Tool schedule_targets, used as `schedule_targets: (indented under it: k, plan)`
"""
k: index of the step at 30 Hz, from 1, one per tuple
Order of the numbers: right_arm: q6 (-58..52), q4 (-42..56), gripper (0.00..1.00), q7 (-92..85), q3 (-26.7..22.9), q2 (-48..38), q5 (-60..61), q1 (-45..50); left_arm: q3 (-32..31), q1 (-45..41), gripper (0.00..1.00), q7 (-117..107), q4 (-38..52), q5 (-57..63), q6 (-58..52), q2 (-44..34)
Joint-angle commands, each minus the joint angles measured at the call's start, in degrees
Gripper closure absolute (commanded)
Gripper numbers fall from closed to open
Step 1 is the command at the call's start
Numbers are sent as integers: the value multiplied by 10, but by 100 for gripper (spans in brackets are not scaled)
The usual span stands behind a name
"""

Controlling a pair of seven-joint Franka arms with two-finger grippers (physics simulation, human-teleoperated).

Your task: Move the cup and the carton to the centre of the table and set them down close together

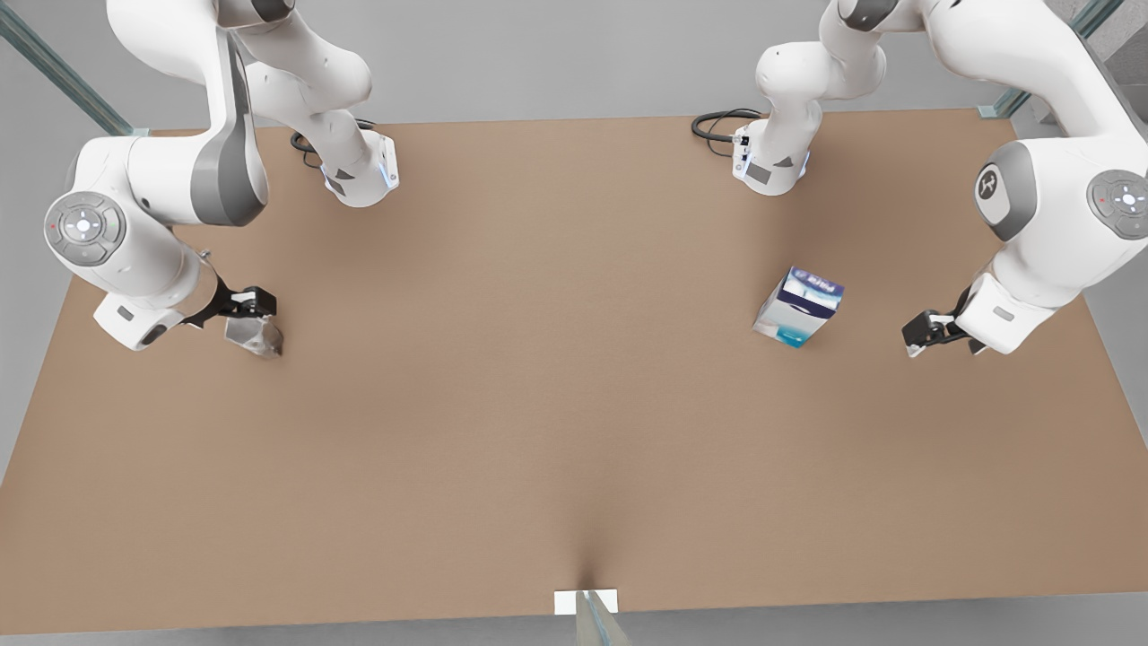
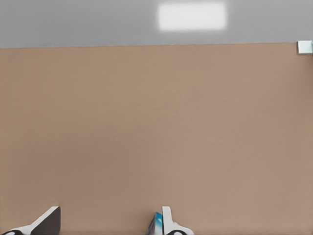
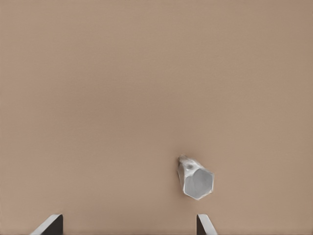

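The small white faceted cup (image 1: 255, 337) stands on the light brown table (image 1: 538, 377) near the front view's left side. My right gripper (image 1: 254, 305) hovers just over it, open; in the right wrist view the cup (image 3: 196, 179) lies a little beyond one of the fingertips (image 3: 205, 224), not between them. The carton (image 1: 799, 307), white with a navy top and teal band, stands toward the front view's right. My left gripper (image 1: 917, 337) is to the right of it, open and apart from it. A teal sliver of carton (image 2: 156, 226) shows beside one of the left fingertips (image 2: 168, 223).
Both arm bases (image 1: 363, 175) (image 1: 771, 166) with black cables stand at the table's far edge. A white marker (image 1: 585, 601) and a thin post sit at the middle of the near edge. Broad bare tabletop lies between the cup and the carton.
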Motion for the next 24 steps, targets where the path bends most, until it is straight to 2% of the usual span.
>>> schedule_targets:
  k: [1,3,6,8,11,13,16,21,24]
  plan:
    - [0,0,0,0,0,0,0,0,0,0,0,-2,0,3,0,0]
    - [2,-1,0,-3,-3,32,2,-7,0,0,0,1,0,4,-10,2]
    - [0,-10,0,-9,-2,106,7,-68,-1,-4,0,-4,-2,3,-15,3]
    - [36,-44,0,-10,-1,117,8,-81,-1,-4,0,-6,0,1,-11,3]
    - [178,-174,0,-10,-1,89,7,-100,0,0,0,-4,0,3,-7,5]
    - [226,-222,0,-14,0,74,7,-115,1,-3,0,1,6,4,5,5]
    - [283,-330,0,-25,3,-2,7,-116,-5,-4,0,-4,6,40,20,7]
    - [322,-417,0,-58,3,-58,7,-119,-5,-7,0,-6,5,36,22,10]
    - [358,-441,0,-58,3,-57,7,-120,-5,-8,0,-6,6,38,23,17]
